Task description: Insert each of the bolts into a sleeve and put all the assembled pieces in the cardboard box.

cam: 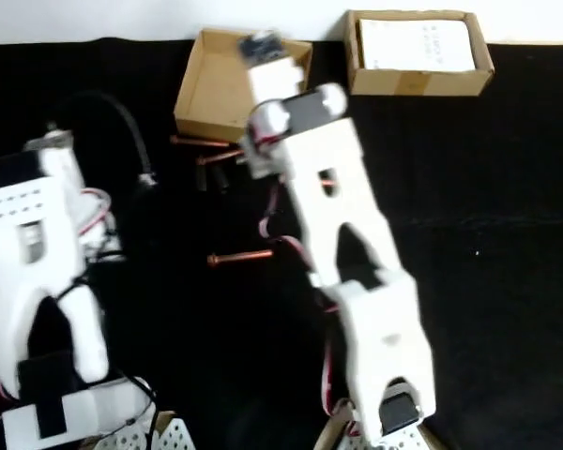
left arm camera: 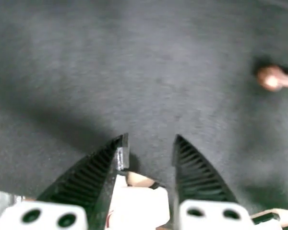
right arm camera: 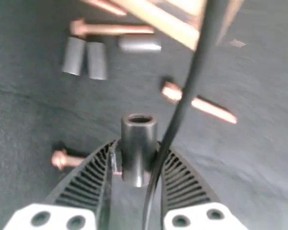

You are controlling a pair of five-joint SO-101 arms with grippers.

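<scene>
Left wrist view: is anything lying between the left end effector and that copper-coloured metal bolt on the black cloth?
Nothing visible: only bare black cloth separates the open left end effector from the copper-coloured metal bolt.

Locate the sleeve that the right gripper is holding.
In the right wrist view the sleeve stands clamped between the right gripper's fingers, over the black cloth, with a bolt lying beyond it near the cardboard box.

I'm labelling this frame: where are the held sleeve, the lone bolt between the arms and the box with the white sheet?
held sleeve (right arm camera: 137, 148): right wrist view, side wall.
lone bolt (cam: 242, 257): high view, mid-shank.
box with sheet (cam: 420, 82): high view, front wall.
</scene>
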